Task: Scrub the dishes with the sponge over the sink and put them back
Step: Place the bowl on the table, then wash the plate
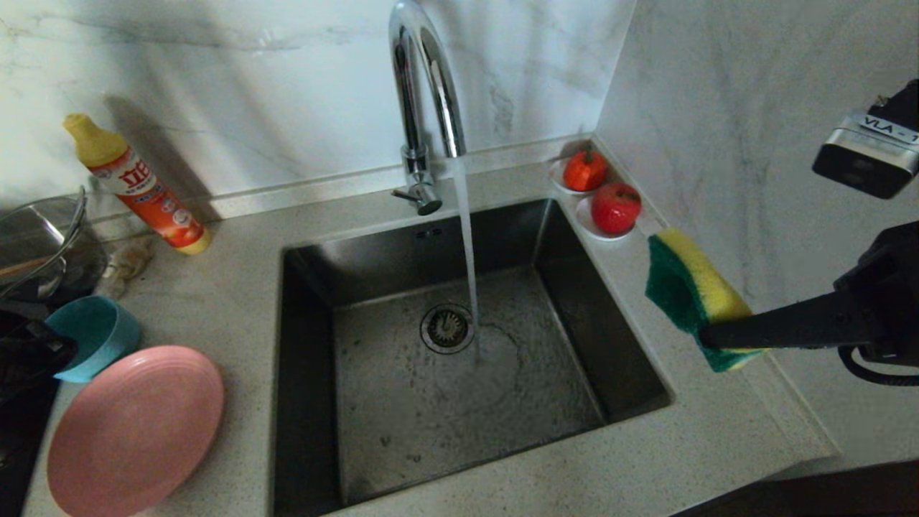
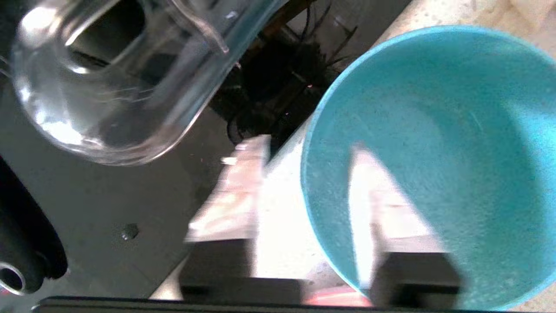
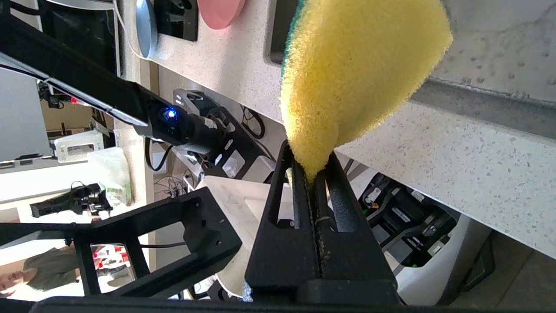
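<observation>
The yellow and green sponge [image 1: 691, 291] hangs above the counter to the right of the sink [image 1: 402, 424], pinched by one end in my shut right gripper [image 1: 707, 337]. In the right wrist view the sponge [image 3: 356, 74] bulges out from the tips of the right gripper [image 3: 310, 169]. The teal bowl [image 1: 97, 334] stands on the counter left of the sink, with the pink plate [image 1: 136, 431] in front of it. My left gripper [image 2: 306, 148] is open astride the rim of the bowl [image 2: 434, 130], one finger inside and one outside, neither pressing on it.
Water runs from the chrome tap [image 1: 423, 79] onto the sink floor just right of the drain [image 1: 446, 328]. A glass pot [image 1: 36, 244] and a beige rag [image 1: 129, 258] sit behind the bowl, beside an orange detergent bottle [image 1: 140, 188]. Two saucers with red fruit [image 1: 603, 194] stand at the sink's back right corner.
</observation>
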Available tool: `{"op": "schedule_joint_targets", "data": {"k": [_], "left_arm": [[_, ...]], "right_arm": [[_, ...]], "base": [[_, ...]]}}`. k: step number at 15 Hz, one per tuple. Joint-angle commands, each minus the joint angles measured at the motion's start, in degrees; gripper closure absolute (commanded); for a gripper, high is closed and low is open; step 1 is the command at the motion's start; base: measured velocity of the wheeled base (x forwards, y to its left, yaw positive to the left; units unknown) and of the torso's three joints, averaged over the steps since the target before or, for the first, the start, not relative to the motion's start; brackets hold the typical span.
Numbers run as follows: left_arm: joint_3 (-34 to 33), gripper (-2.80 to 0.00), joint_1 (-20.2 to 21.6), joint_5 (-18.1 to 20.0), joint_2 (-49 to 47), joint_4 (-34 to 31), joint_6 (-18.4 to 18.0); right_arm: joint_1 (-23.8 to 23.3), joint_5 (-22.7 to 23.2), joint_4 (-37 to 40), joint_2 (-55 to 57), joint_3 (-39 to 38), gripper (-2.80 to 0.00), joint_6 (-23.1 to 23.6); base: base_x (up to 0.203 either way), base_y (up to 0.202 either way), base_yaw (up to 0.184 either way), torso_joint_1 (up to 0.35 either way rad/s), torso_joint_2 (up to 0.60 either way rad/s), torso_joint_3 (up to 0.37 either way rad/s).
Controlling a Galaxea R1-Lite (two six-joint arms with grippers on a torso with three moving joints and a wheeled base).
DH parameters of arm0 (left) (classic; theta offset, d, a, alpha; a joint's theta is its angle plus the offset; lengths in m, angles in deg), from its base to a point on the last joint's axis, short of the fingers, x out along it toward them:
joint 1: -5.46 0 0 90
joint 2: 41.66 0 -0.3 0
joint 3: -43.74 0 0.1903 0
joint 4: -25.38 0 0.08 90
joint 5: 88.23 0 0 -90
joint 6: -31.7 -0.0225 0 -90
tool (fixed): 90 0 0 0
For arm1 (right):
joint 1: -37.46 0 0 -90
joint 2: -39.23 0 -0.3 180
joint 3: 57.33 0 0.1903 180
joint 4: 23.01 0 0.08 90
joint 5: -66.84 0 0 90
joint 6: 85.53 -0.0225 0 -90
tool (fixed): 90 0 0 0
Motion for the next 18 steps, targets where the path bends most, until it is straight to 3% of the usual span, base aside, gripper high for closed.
{"op": "schedule_joint_targets", "data": {"k": [1,5,9,12,18], "left_arm": [[0.08,-2.8,0.04,-0.07,0.24,0.17,0.24],[0.81,-2.8,-0.17,0.52,6.21,-1.81,0.41],[0.49,-2.8,-3.5,1.4,13.67,-8.42,0.5],[-0.15,-2.8,-5.72,1.5,18.07,-15.9,0.42],[-1.08,-2.8,-5.77,1.03,21.95,-31.62,0.3]], "right_arm": [[0.09,0.28,0.21,-0.21,-0.16,0.0,-0.1],[0.09,0.28,0.12,-0.21,-0.25,0.0,-0.1],[0.09,0.28,0.21,-0.21,-0.33,0.0,-0.1],[0.09,0.19,0.03,-0.47,-0.96,0.0,-0.1],[-0.28,0.19,0.03,-0.47,-2.05,0.0,0.07]], "base": [[0.0,0.0,0.0,0.0,0.0,0.0],[0.0,0.0,0.0,0.0,0.0,0.0],[0.0,0.0,0.0,0.0,0.0,0.0],[0.0,0.0,0.0,0.0,0.0,0.0],[0.0,0.0,0.0,0.0,0.0,0.0]]}}
